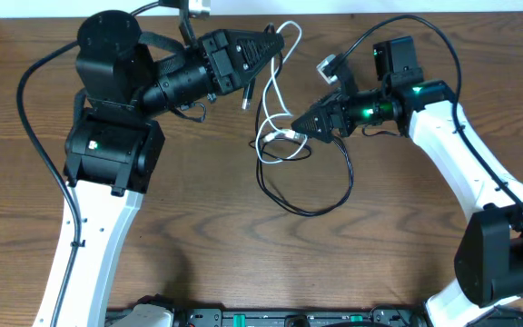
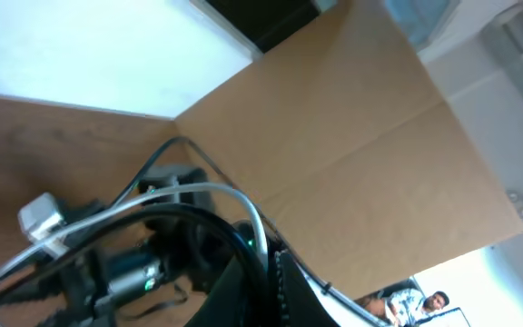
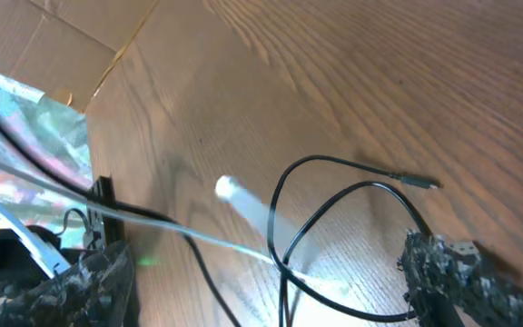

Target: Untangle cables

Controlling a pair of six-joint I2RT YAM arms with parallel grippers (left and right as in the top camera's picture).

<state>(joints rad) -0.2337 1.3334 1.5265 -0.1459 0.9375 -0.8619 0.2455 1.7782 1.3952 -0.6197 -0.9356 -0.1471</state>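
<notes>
Brown wood-grain table [image 1: 243,263] fills the overhead view, and a cardboard sheet [image 2: 352,136] stands behind it in the left wrist view. The left arm [image 1: 107,182] comes up from 7 o'clock. Its left gripper [image 1: 273,41] points toward 3 o'clock, with the tip right at the white cable [image 1: 260,143]. That claw is shut, and its wrist view has blurry cords across the lower part.

The right arm [image 1: 461,163] reaches in from 5 o'clock, and the right gripper [image 1: 300,129] points toward 9 o'clock. Its fingers [image 3: 452,277] sit wide apart, gripping nothing, with cords running between them.

All 3 cables bunch toward 12 o'clock of table centre, between the 2 claws. The white one loops, a black cable [image 1: 316,213] sweeps a big loop toward 6 o'clock, and a second black cable [image 1: 246,98] has its plug just beside the left gripper.
</notes>
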